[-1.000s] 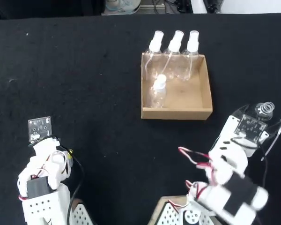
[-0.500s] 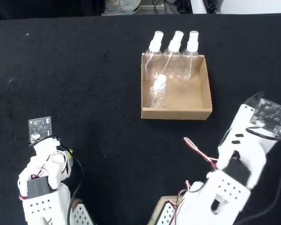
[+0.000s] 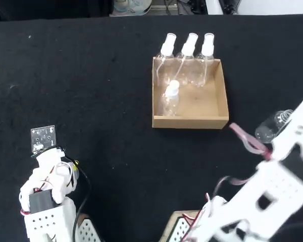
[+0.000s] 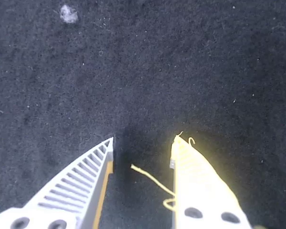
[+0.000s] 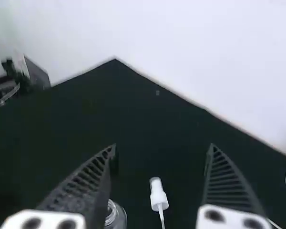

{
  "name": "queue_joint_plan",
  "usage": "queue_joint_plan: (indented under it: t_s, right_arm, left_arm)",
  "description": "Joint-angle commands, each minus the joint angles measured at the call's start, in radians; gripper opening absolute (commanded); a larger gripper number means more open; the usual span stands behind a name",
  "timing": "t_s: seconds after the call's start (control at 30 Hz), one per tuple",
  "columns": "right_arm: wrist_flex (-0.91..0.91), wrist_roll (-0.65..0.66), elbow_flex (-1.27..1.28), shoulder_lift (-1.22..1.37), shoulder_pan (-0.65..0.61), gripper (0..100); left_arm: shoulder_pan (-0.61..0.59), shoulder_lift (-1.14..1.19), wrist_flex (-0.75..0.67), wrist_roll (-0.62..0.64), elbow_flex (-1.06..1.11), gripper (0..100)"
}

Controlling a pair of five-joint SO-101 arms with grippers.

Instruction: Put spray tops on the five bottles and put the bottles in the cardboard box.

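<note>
Hands empty: right hand point(image 5: 162, 149) spread wide, spray top point(image 5: 157, 194) beyond; left hand point(image 4: 143, 139) parted.

black table point(image 3: 91, 75), white wall point(image 5: 205, 47)

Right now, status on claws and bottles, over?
Left claw open over table. Right claw open, loose spray top ahead. Four capped bottles in cardboard box; fifth bottle uncapped, outside, beside right arm.
</note>
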Motion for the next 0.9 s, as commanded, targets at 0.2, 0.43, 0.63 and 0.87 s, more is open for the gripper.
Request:
queue_joint_plan:
  t_s: [0.2, 0.43, 0.63, 0.87]
  right_arm:
    - [0.450, -0.008, -0.782, 0.805, 0.051, 23.8]
    - [0.706, -0.008, -1.254, 1.233, 0.052, 28.7]
    - [0.818, 0.044, -1.572, 1.524, 0.063, 26.3]
    - [0.954, 0.046, -1.933, 1.781, 0.091, 26.1]
  left_arm:
    - [-0.001, -0.006, 0.005, -0.005, 0.021, 19]
    - [-0.001, -0.006, 0.005, -0.005, 0.021, 19]
    - [-0.001, -0.006, 0.005, -0.005, 0.021, 19]
    - [-0.001, -0.006, 0.005, -0.005, 0.021, 19]
